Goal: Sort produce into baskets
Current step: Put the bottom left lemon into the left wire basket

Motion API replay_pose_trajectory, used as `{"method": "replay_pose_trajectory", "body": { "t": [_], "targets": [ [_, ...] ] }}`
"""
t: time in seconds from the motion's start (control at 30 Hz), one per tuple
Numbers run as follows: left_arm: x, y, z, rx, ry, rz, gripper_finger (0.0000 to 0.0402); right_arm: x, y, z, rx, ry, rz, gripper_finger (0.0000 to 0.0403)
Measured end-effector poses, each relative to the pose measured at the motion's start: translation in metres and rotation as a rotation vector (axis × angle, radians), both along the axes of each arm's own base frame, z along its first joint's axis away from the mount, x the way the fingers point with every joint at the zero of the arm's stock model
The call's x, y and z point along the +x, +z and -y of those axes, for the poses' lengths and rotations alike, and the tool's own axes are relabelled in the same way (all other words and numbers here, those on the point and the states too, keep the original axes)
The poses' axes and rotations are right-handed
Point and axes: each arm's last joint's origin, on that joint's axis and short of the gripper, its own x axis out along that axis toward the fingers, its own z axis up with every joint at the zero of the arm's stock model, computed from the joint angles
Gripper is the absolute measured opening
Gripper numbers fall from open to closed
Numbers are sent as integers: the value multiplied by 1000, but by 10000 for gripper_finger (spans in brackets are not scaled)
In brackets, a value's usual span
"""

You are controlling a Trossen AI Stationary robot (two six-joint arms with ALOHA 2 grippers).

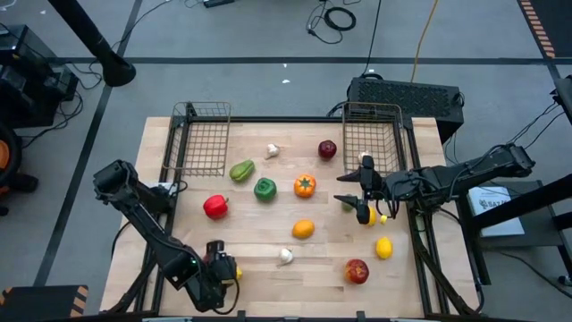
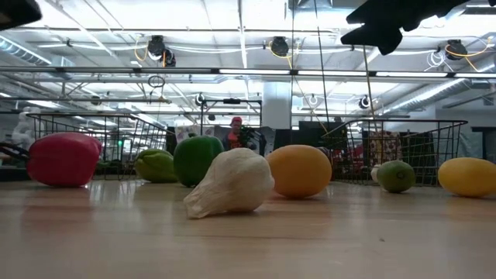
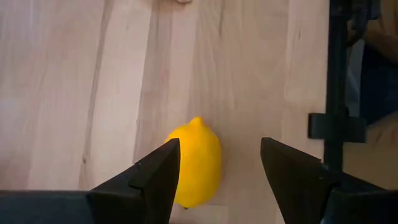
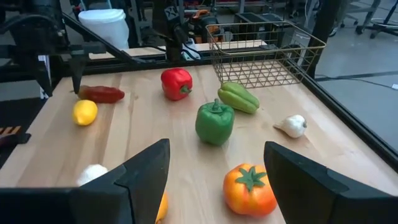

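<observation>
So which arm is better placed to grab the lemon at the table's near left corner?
Left. Its hand is open right over that lemon, which lies by one finger. The right hand hovers by the right basket, far across the table.

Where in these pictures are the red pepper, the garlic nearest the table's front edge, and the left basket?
red pepper (image 1: 215, 207): high view, middle of its body.
garlic (image 2: 230, 183): low view, middle of the bulb.
left basket (image 1: 202, 148): high view, mesh floor.

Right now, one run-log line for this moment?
left claw: open, over lemon | right claw: open, empty, beside right basket | baskets: left empty, right holds a garlic
</observation>
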Motion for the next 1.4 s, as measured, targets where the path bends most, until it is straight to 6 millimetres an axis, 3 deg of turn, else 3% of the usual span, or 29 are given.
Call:
{"method": "replay_pose_trajectory", "body": {
  "t": [0.1, 0.33, 0.43, 0.9, 1.4],
  "targets": [
    [-4, -3, 0, 37, 12, -17, 256, 0, 0, 0, 0, 0, -1, 251],
    [-10, -22, 1, 173, 10, -63, 352, 0, -1, 0, 3, -1, -5, 251],
    [-8, -35, 2, 200, -13, -69, 366, 0, 0, 0, 10, -3, -3, 251],
    [-14, -66, -7, 221, -60, -112, 365, 0, -1, 0, 23, -8, -4, 251],
    [-5, -74, -15, 318, -123, 3, 262, -1, -2, 0, 43, -17, -16, 251]
  ]
}}
